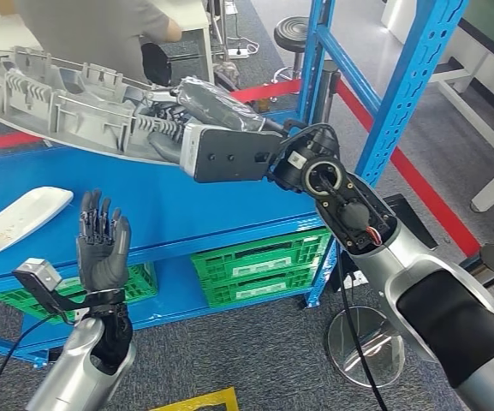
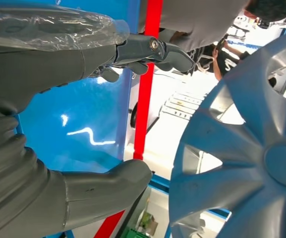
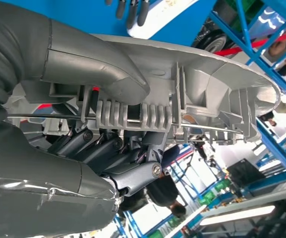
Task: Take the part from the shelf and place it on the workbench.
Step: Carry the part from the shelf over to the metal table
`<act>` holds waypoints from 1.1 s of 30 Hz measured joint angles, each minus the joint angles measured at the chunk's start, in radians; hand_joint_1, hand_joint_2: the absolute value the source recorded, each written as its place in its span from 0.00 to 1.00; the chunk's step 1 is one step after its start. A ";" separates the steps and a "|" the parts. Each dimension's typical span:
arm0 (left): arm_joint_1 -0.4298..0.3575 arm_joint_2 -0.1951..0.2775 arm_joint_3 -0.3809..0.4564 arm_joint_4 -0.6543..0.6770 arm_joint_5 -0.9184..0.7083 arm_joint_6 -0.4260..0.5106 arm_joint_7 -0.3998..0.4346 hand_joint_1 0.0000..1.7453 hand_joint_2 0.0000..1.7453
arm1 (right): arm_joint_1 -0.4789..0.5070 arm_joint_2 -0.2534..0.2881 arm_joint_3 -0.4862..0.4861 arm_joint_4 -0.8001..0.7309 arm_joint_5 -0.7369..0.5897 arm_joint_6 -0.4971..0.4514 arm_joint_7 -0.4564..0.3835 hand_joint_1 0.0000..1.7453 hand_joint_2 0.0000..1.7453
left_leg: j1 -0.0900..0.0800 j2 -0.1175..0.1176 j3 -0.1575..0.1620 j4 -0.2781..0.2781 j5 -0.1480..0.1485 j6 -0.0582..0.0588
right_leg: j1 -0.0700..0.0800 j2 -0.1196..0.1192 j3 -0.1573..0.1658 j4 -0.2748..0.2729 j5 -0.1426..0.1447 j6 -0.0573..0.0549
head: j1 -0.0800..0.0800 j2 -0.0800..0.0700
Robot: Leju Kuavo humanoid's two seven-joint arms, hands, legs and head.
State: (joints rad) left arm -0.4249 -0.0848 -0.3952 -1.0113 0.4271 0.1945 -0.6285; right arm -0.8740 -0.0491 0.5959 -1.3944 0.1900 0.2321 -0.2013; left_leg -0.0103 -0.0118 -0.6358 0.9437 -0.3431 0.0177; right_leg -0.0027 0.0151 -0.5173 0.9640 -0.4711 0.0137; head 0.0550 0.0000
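1. Nearest to me: my left hand [image 1: 103,244], raised palm-forward in front of the blue shelf [image 1: 166,205]. Its fingers are spread and upright, holding nothing.
2. Next out: my right hand [image 1: 166,128], reaching across above the shelf deck. Its thumb [image 3: 96,67] presses one face of the part [image 1: 56,98] and its dark fingers [image 3: 107,148] curl under the ribbed side, so the part is clamped between them.
3. The part is one round grey wheel cover with ribs and clips. It is lifted clear of the shelf deck and extends away to my left, carried at one edge.
4. On the shelf deck: one white curved piece [image 1: 18,218], lying flat, well apart from the held part.
5. Under the deck: green crates [image 1: 264,261], one at the left and two stacked at the right.
6. In the left wrist view: the same grey wheel cover [image 2: 246,148], held by my right hand.
7. Farther back: one person [image 1: 95,26] standing behind the shelf.
8. Progress, as I judge it: the pick from the shelf is done; the carry to the workbench and the set-down remain.
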 joint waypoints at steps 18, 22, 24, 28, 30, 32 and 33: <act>0.001 -0.008 0.000 -0.003 0.004 -0.002 0.004 0.00 1.00 | 0.034 -0.022 0.000 -0.091 0.005 -0.013 0.012 1.00 1.00 | 0.000 0.000 0.000 0.000 0.000 0.000 | 0.000 0.000 0.000 0.000 0.000 0.000 | 0.000 0.000; 0.001 -0.008 0.000 -0.003 0.006 -0.004 0.000 0.00 1.00 | 0.035 -0.023 0.000 -0.091 0.004 -0.020 0.006 1.00 1.00 | 0.000 0.000 0.000 0.000 0.000 0.000 | 0.000 0.000 0.000 0.000 0.000 0.000 | 0.000 0.000; 0.001 -0.008 0.000 -0.003 0.007 -0.004 -0.001 0.00 1.00 | 0.036 -0.023 0.000 -0.091 0.004 -0.023 0.004 1.00 1.00 | 0.000 0.000 0.000 0.000 0.000 0.000 | 0.000 0.000 0.000 0.000 0.000 0.000 | 0.000 0.000; 0.001 -0.008 0.000 -0.003 0.007 -0.005 -0.003 0.00 1.00 | 0.036 -0.023 0.000 -0.091 0.004 -0.024 0.003 1.00 1.00 | 0.000 0.000 0.000 0.000 0.000 0.000 | 0.000 0.000 0.000 0.000 0.000 0.000 | 0.000 0.000; 0.001 -0.008 0.000 -0.003 0.007 -0.005 -0.003 0.00 1.00 | 0.036 -0.023 0.000 -0.091 0.004 -0.024 0.003 1.00 1.00 | 0.000 0.000 0.000 0.000 0.000 0.000 | 0.000 0.000 0.000 0.000 0.000 0.000 | 0.000 0.000; 0.001 -0.008 0.000 -0.003 0.007 -0.005 -0.003 0.00 1.00 | 0.036 -0.024 0.000 -0.091 0.004 -0.025 0.003 1.00 1.00 | 0.000 0.000 0.000 0.000 0.000 0.000 | 0.000 0.000 0.000 0.000 0.000 0.000 | 0.000 0.000; 0.001 -0.008 0.000 -0.003 0.007 -0.005 -0.003 0.00 1.00 | 0.036 -0.024 0.000 -0.091 0.004 -0.027 0.003 1.00 1.00 | 0.000 0.000 0.000 0.000 0.000 0.000 | 0.000 0.000 0.000 0.000 0.000 0.000 | 0.000 0.000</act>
State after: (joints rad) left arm -0.4239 -0.0923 -0.3954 -1.0143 0.4341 0.1894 -0.6313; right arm -0.8381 -0.0729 0.5959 -1.4855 0.1939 0.2047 -0.1983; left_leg -0.0103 -0.0119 -0.6359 0.9437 -0.3431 0.0177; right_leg -0.0027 0.0151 -0.5170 0.9640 -0.4711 0.0137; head 0.0550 0.0000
